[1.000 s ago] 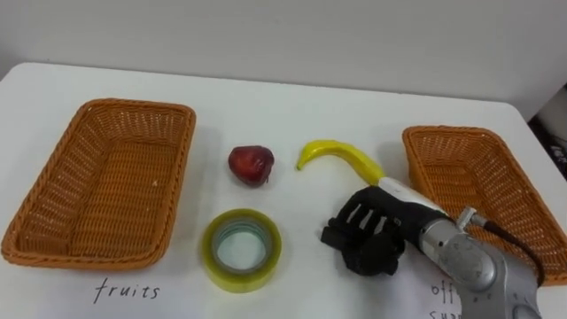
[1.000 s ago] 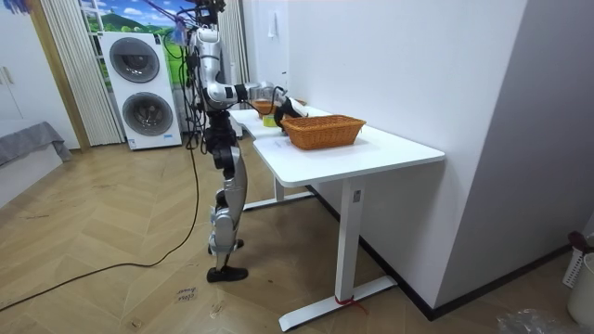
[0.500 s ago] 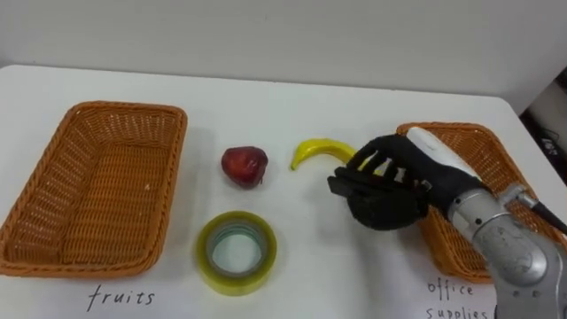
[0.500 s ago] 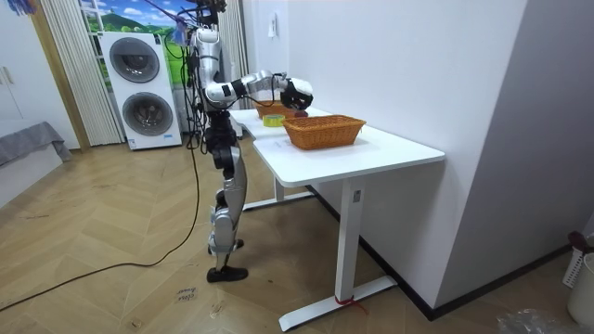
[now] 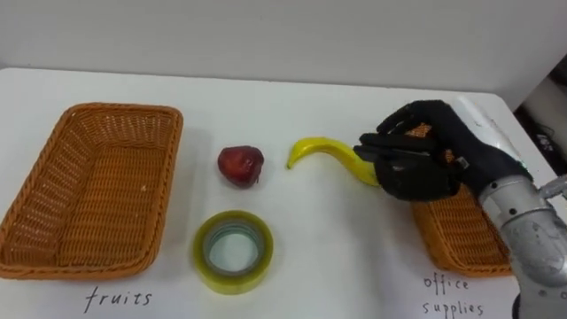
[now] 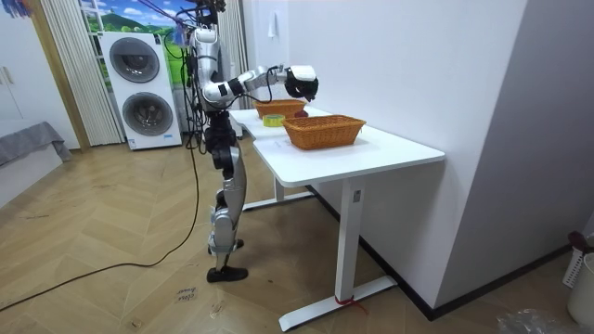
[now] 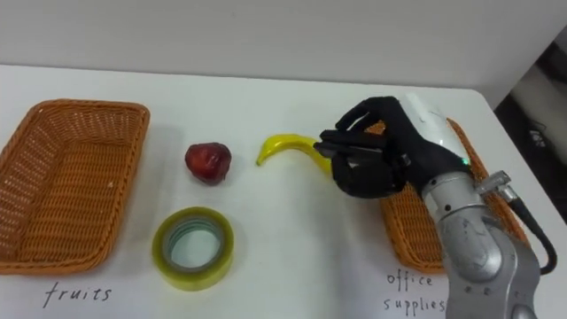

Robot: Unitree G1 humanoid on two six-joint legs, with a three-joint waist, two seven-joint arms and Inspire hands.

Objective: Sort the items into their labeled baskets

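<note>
My right hand [image 5: 423, 159] hovers above the table, at the left rim of the right wicker basket [image 5: 454, 237]. Its fingers are curled, and I cannot make out whether they hold anything. A yellow banana [image 5: 317, 149] lies just left of the hand, partly hidden behind it. A red apple [image 5: 240, 165] rests at the table's middle, with a roll of yellow tape [image 5: 233, 251] lying flat in front of it. The left wicker basket [image 5: 171, 146] holds nothing. In the room view the raised hand [image 6: 302, 82] is above the table.
Handwritten labels on the white table [image 5: 301, 266] read "fruits" [image 5: 120, 299] under the left basket and "office supplies" [image 5: 456, 297] under the right one. A wall runs along the table's far edge. The robot stands at the table's long side, with washing machines [image 6: 139, 88] behind it.
My right hand has moved from the table in front of the banana up and right, to the right basket's rim.
</note>
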